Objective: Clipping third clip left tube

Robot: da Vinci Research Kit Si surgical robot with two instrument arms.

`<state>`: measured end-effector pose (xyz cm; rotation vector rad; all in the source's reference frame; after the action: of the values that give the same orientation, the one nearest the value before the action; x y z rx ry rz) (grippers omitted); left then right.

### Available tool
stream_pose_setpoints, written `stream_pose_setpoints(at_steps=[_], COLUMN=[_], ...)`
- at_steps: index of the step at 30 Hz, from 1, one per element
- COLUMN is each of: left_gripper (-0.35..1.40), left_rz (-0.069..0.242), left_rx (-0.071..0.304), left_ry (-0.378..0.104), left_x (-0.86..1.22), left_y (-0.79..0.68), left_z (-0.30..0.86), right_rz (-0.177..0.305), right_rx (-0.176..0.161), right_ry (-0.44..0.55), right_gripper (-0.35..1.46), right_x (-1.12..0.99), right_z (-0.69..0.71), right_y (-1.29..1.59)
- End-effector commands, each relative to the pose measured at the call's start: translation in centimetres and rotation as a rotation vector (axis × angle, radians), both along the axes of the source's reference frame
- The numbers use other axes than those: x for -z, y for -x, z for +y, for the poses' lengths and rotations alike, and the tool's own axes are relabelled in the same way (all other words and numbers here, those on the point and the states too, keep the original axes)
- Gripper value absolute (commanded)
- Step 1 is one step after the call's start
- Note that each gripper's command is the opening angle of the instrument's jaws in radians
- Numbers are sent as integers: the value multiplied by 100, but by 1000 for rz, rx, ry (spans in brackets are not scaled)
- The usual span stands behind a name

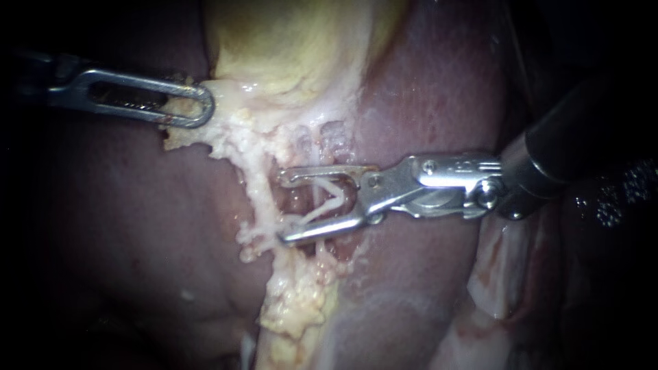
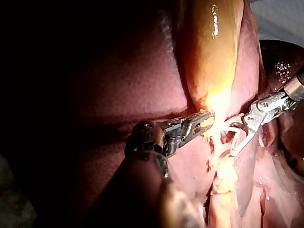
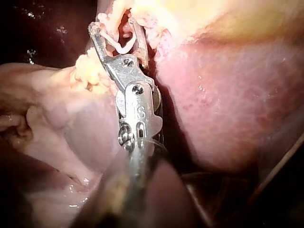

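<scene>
Pale tube just beyond right instrument — spread wide, left instrument clamping gallbladder

From my remote console, the dark red liver fills most of the endoscope view. The pale yellow gallbladder lies on it at the top, and a lumpy strip of yellowish fat trails below it across the liver.
</scene>
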<state>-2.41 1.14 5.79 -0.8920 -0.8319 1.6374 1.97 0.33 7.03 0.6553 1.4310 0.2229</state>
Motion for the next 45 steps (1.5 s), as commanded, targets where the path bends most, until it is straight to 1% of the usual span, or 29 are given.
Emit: stream_pose_setpoints(at_steps=[1,4,6,11,13,17,19,25,28,29,32,35,38,40,45], left_gripper=[-35,-35,-35,-35,-35,-35,-35,-35,-35,-35,-35,-35,-35,-35,-35], left_rz=[0,0,2,1,2,2,2,2,2,2,2,2,2,2,2], left_rx=[0,0,2,1,1,1,1,1,1,1,1,1,1,1,1], left_ry=[0,0,2,2,2,2,3,3,3,3,3,3,3,3,3], left_x=[0,0,-1,-2,-2,-2,-3,-5,-5,-5,-5,-5,-5,-5,-5], left_y=[0,0,1,2,2,2,2,2,2,2,2,2,2,2,2], left_z=[0,0,-1,-1,-2,-2,-2,-2,-2,-2,-2,-2,-2,-2,-2], right_rz=[9,34,38,-3,-1,26,31,29,-8,-19,-20,-25,-25,-31,-32], right_rx=[-3,-5,-1,-33,-39,-65,-70,-71,-65,-56,-52,-61,-62,-71,-72], right_ry=[-8,-29,-41,-104,-111,-139,-142,-174,-170,-169,-176,-179,-181,-179,-179], right_gripper=[48,48,47,48,48,48,48,46,46,46,45,44,42,40,22], right_x=[0,2,3,3,4,8,12,33,49,55,71,82,87,88,86], right_z=[0,-1,-1,1,0,3,4,4,4,4,6,8,8,7,7], right_y=[-4,-17,-25,-47,-52,-59,-61,-58,-54,-52,-47,-46,-46,-46,-44])
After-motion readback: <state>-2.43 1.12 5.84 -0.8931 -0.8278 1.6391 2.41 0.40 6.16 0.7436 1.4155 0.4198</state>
